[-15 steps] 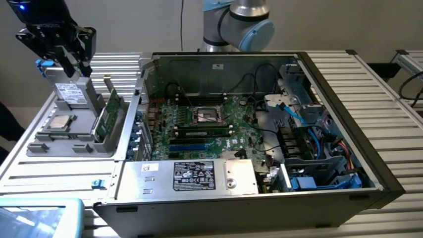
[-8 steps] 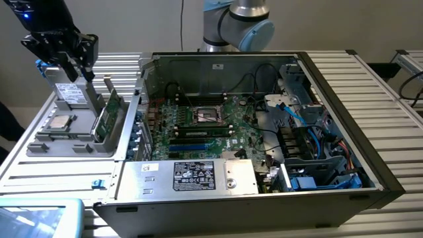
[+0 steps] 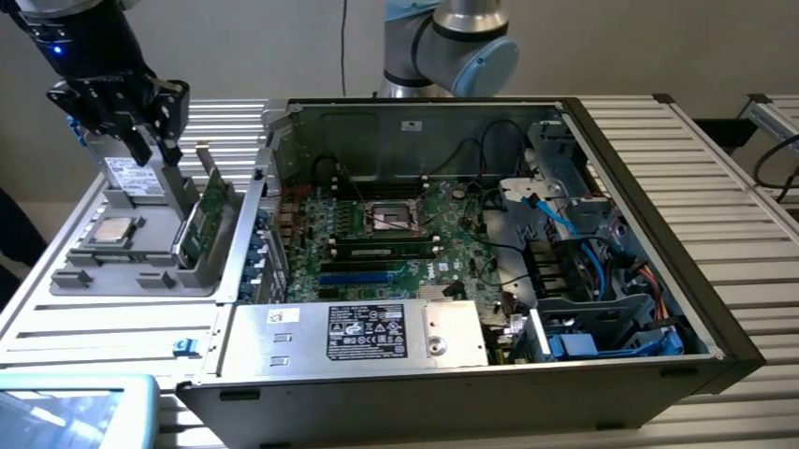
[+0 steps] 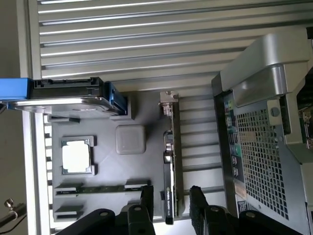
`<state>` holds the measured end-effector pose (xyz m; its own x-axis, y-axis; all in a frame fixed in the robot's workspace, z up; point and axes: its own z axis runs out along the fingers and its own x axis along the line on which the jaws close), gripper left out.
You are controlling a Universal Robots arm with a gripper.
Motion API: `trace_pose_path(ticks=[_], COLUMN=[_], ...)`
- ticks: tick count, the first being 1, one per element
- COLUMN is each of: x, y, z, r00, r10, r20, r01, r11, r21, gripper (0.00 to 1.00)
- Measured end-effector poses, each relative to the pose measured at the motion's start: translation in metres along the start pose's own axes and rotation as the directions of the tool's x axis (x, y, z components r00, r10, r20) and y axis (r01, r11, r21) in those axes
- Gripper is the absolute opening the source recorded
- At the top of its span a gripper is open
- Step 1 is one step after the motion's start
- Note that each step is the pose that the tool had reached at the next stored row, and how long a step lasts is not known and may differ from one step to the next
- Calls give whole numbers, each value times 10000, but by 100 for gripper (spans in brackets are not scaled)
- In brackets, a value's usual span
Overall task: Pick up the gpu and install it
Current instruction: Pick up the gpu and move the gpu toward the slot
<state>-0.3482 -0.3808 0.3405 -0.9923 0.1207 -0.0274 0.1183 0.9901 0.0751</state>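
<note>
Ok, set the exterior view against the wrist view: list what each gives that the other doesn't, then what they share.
Exterior view adds: the open case's inside, with the motherboard, the power supply and blue cables.
Wrist view adds: the case's perforated rear panel, and the gpu seen edge-on, framed between the fingers of the open gripper.
Shared: the gripper, the gpu, and the grey holder that also carries the hard drive and the processor.

Greens and greys on a striped silver table (image 3: 724,178)
The gpu (image 3: 206,220) showed a green face in a plain grey holder (image 3: 112,276); the motherboard (image 3: 456,234) was green, the power supply (image 3: 268,337) silver with a black label (image 3: 366,332), the cables (image 3: 559,217) blue.
</note>
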Motion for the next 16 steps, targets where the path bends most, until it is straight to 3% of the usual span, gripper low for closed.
trace_pose_path(ticks=[10, 16], x=[-2, -21], y=[-50, -57], z=[178, 288], r00=[9998, 9994], r10=[203, 336], r20=[17, 21], r01=[-203, -336], r11=[9998, 9994], r21=[-10, -46], gripper=[44, 44])
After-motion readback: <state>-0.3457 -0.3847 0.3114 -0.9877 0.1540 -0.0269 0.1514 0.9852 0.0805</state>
